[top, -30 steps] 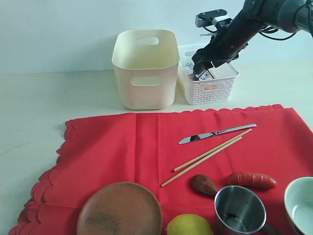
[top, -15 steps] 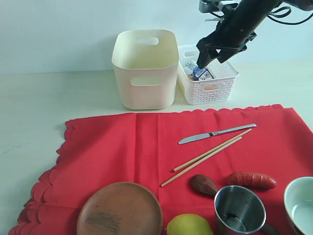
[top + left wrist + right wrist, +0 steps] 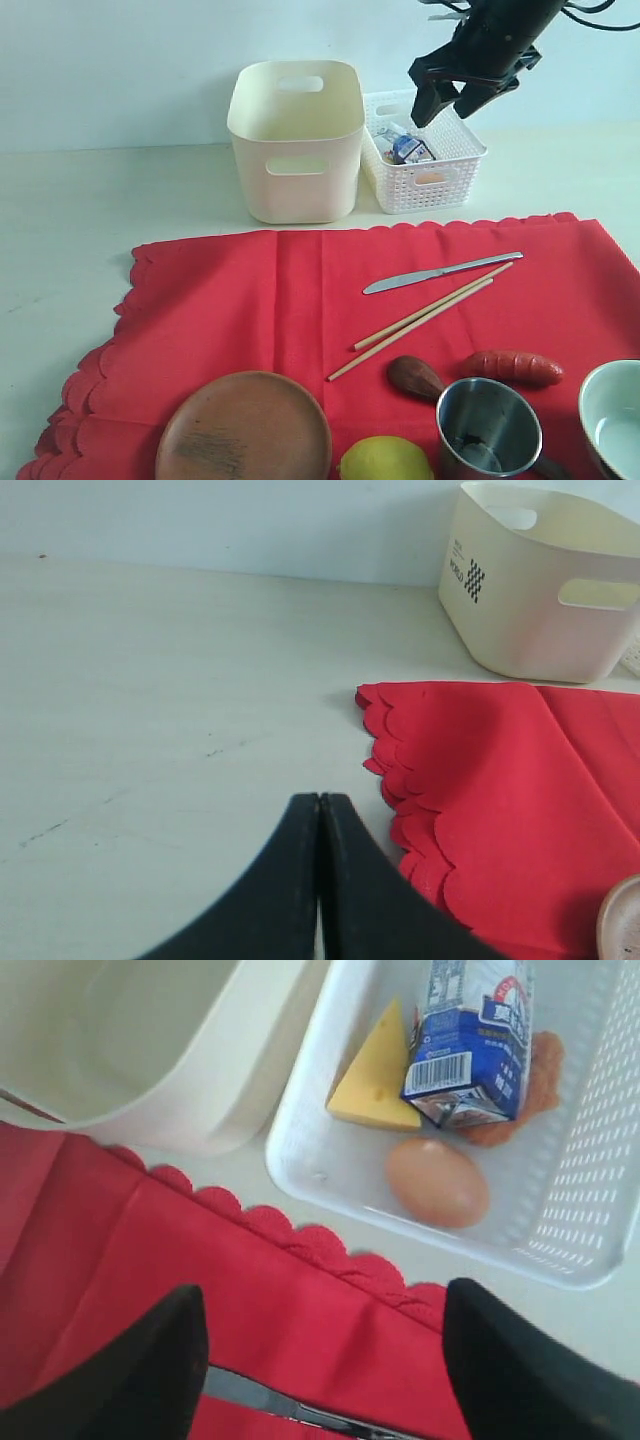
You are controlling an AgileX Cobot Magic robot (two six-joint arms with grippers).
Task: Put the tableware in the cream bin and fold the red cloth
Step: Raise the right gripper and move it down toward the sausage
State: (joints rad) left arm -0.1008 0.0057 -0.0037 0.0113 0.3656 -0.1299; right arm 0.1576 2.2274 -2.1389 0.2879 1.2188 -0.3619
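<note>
The red cloth lies spread on the table. On it rest the silver knife, the chopsticks, the dark wooden spoon, the brown plate, the steel cup and the pale bowl. Behind the cloth stands the cream bin, which looks empty. My right gripper hangs open above the white lattice basket, holding nothing. In the left wrist view my left gripper is shut over bare table beside the cloth's scalloped edge.
The lattice basket holds a cheese wedge, an egg, a milk carton and a thin orange piece. A sausage and a lemon lie on the cloth near the cup.
My right gripper has risen out of the lattice basket and stands open above it; the milk carton now lies in the basket.
</note>
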